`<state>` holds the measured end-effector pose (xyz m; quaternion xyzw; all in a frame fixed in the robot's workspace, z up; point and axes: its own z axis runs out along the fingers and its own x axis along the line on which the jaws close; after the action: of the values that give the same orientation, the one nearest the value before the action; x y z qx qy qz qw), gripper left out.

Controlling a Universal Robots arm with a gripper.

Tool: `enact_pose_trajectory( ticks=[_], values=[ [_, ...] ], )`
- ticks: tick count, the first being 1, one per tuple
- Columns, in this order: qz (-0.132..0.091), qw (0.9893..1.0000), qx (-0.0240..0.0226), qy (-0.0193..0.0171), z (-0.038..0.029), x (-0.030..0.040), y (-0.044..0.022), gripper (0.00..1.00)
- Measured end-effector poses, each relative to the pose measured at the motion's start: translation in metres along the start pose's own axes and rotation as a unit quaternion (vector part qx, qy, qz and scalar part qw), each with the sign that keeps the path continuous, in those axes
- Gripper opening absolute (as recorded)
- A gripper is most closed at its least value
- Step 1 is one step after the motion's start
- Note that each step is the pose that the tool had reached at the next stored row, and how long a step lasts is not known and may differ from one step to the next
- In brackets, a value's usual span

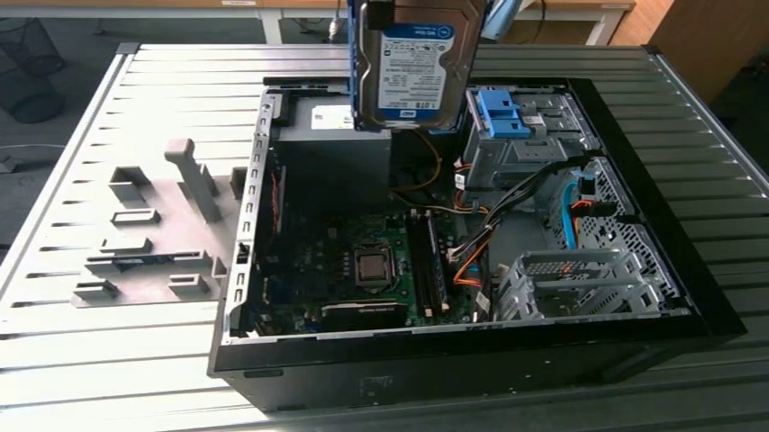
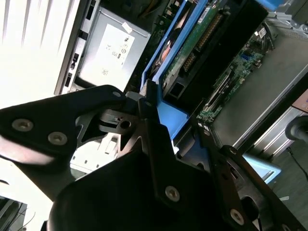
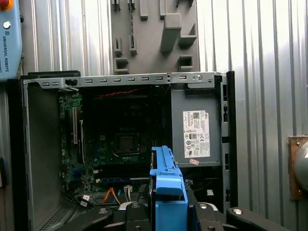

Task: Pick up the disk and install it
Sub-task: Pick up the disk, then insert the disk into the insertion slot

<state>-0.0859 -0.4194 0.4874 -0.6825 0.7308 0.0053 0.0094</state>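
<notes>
The disk point(image 1: 415, 67) hangs upright in the air over the back of the open computer case point(image 1: 709, 297), its white and light-blue label facing the exterior camera and its blue carrier frame along its edges. In both wrist views my gripper point(image 2: 175, 127) point(image 3: 167, 211) is shut on the disk's blue frame point(image 3: 166, 185), one black finger on each side. The second wrist view shows the disk's green circuit-board side point(image 2: 202, 43). The disk sits above the power supply point(image 1: 330, 117), to the exterior view's left of the grey bay with the blue latch bracket point(image 1: 499, 112).
Inside the case lie the motherboard point(image 1: 360, 261), orange and blue cables point(image 1: 474, 261), and a grey drive cage point(image 1: 577, 283) at the front right. A grey fixture plate with upright holders point(image 1: 150, 243) rests on the slatted metal table point(image 1: 96, 360) to the exterior view's left.
</notes>
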Motion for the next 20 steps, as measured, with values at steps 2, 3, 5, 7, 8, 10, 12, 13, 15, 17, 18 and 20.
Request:
enact_pose_trajectory(
  ticks=[2, 3, 5, 7, 8, 10, 12, 13, 15, 17, 18, 20],
  values=[
    [0.000, 1.0000, 0.0001, 0.0000, 0.0009, -0.0002, -0.0029, 0.37],
    [0.000, 1.0000, 0.0001, -0.0001, 0.0014, -0.0002, -0.0041, 0.37],
    [0.000, 1.0000, 0.0001, 0.0000, 0.0024, 0.0004, -0.0058, 0.37],
    [0.001, 1.0000, 0.0001, 0.0001, 0.0033, 0.0032, -0.0066, 0.37],
    [0.001, 1.0000, 0.0001, 0.0000, 0.0038, 0.0049, -0.0069, 0.37],
    [0.001, 1.0000, 0.0001, 0.0001, 0.0046, 0.0087, -0.0074, 0.37],
    [0.001, 1.0000, 0.0001, 0.0000, 0.0054, 0.0121, -0.0078, 0.37],
    [0.001, 1.0000, 0.0002, -0.0001, 0.0057, 0.0124, -0.0077, 0.37],
    [0.002, 1.0000, 0.0002, 0.0000, 0.0057, 0.0124, -0.0077, 0.37],
    [0.001, 1.0000, 0.0002, 0.0003, 0.0056, 0.0125, -0.0078, 0.37],
    [0.001, 1.0000, 0.0002, 0.0003, 0.0057, 0.0125, -0.0078, 0.37],
    [0.001, 1.0000, 0.0002, 0.0004, 0.0056, 0.0125, -0.0078, 0.37]
  ],
)
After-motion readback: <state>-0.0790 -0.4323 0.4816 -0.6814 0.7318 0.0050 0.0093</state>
